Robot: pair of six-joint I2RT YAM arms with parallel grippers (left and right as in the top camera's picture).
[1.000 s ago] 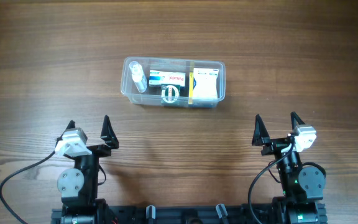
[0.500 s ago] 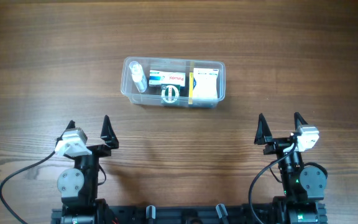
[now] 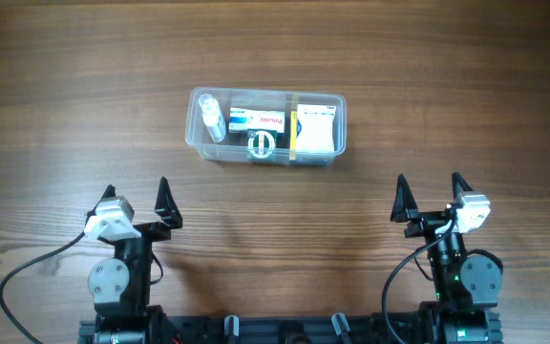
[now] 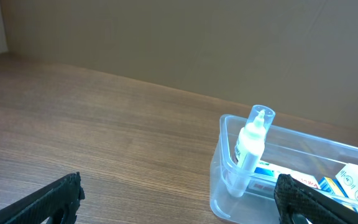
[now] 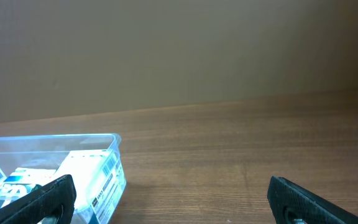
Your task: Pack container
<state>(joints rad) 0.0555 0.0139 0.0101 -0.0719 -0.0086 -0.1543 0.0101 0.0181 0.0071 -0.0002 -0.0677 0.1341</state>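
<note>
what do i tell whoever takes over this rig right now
Left pincer: open, empty, back by its base.
Right pincer: open, empty, back by its base.
Container: centred ahead of both arms, touched by neither.
Done: dropper bottle leans in the container's left end. Blue-and-white box, round clear item and yellow-and-white box lie inside beside it.
Left: seemingly nothing more to pack. No lid in view.
</note>
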